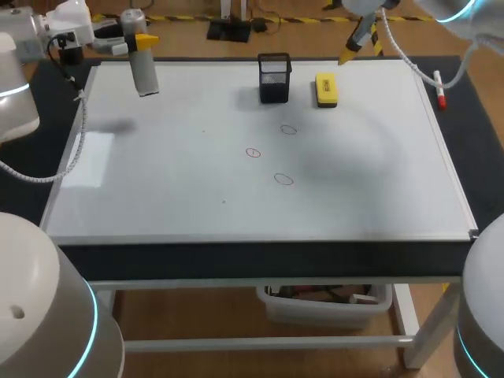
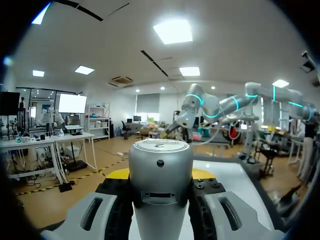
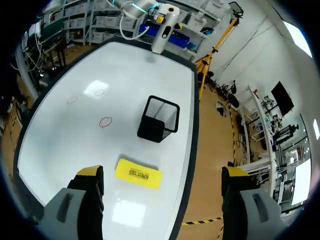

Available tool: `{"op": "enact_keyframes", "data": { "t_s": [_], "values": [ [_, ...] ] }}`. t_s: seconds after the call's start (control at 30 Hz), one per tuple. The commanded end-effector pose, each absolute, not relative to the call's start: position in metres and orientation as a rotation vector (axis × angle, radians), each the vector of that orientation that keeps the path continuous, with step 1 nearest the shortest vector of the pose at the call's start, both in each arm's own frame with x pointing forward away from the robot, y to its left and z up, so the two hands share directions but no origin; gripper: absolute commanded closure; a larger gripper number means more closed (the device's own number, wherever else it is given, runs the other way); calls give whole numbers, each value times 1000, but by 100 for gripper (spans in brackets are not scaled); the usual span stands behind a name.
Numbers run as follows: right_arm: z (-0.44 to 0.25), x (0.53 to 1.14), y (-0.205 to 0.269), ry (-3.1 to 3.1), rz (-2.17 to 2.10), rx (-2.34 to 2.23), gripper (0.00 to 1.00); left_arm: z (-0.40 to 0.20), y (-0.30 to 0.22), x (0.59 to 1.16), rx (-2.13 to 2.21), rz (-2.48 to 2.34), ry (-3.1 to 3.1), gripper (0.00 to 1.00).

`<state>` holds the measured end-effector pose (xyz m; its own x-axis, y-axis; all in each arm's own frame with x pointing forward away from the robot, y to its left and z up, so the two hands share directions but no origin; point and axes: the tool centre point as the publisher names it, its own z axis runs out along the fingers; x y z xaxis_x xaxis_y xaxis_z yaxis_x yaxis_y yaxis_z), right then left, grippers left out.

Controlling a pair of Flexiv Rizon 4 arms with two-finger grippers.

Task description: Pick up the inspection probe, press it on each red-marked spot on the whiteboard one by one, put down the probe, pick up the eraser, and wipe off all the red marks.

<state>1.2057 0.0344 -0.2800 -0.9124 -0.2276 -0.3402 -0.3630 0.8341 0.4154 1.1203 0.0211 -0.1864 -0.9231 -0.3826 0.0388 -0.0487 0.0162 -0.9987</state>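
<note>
The inspection probe [image 1: 143, 67], a silver cylinder, hangs tilted in the air over the whiteboard's [image 1: 157, 189] back left corner, with my left gripper [image 1: 140, 39] shut on it. In the left wrist view the probe [image 2: 160, 170] stands between the fingers of the left gripper [image 2: 160, 202]. Three red marks [image 1: 289, 130] [image 1: 253, 153] [image 1: 283, 179] are drawn near the board's middle. The yellow eraser [image 1: 326, 89] lies at the back, right of the middle. My right gripper [image 1: 350, 49] hovers open just behind and above it; the eraser [image 2: 138, 173] shows under the right gripper [image 3: 161, 176].
A black mesh pen holder [image 1: 274, 77] stands just left of the eraser, and it [image 3: 158, 119] lies left of the right gripper. A red marker [image 1: 439, 88] lies on the dark mat off the board's right edge.
</note>
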Motion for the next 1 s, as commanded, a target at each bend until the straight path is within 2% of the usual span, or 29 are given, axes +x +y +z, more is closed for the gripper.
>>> {"op": "enact_keyframes", "data": {
  "t_s": [0.03,0.77,1.0],
  "values": [
    [-285,1214,37,3064,-438,-1132,0,-184,19,1116,-525,-1939,1994,100],
    [-285,1214,37,3064,-438,-1132,0,-184,19,1116,-525,-1939,1994,100],
    [-294,1227,18,3019,-308,-1289,0,-184,19,1116,-525,-1939,1994,100]
  ]
}}
